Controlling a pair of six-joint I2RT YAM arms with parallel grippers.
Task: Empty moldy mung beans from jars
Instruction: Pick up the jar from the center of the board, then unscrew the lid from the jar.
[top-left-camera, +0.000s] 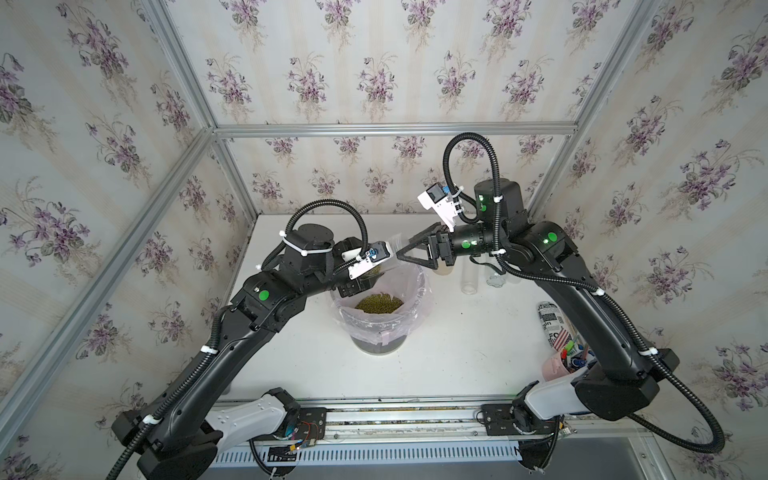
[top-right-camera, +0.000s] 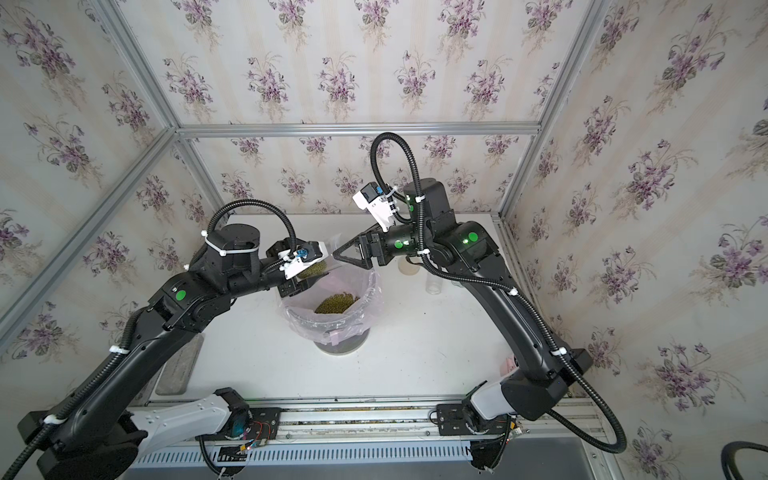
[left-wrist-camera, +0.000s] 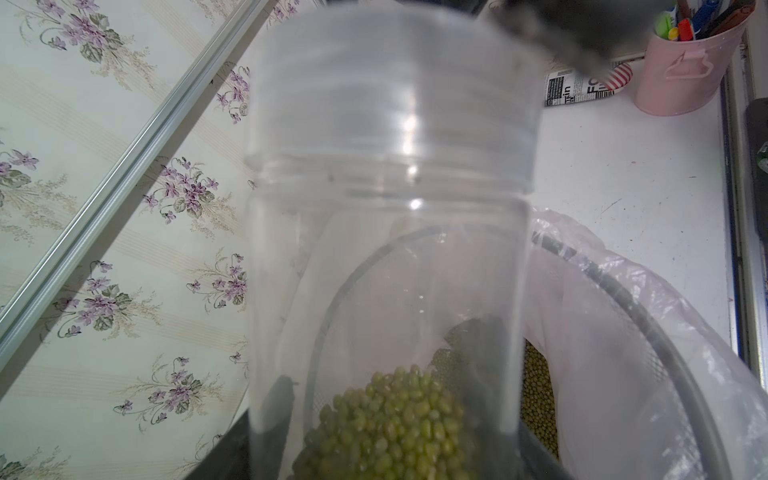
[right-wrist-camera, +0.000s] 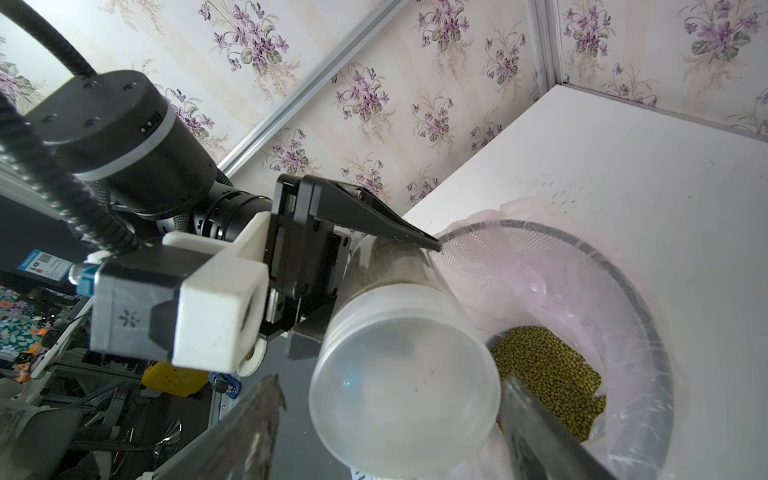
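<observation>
Left claw (right-wrist-camera: 374, 286) is gripping the hard, likely light jar (left-wrist-camera: 386, 257) round its middle; right claw (right-wrist-camera: 388, 378) is standing open around the lid (right-wrist-camera: 415, 357), which is looking slippery.

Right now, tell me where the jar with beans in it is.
The jar is in the left gripper, tilted over the bag-lined bin at mid-table in both top views, its lid between the right gripper's open fingers.

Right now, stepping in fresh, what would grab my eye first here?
Probably the clear jar, held tilted by the left gripper above the pink-lined bin at the middle of the table, green mung beans inside it. Next, the heap of beans already in that bin, and the right gripper, open around the jar's lid.
</observation>
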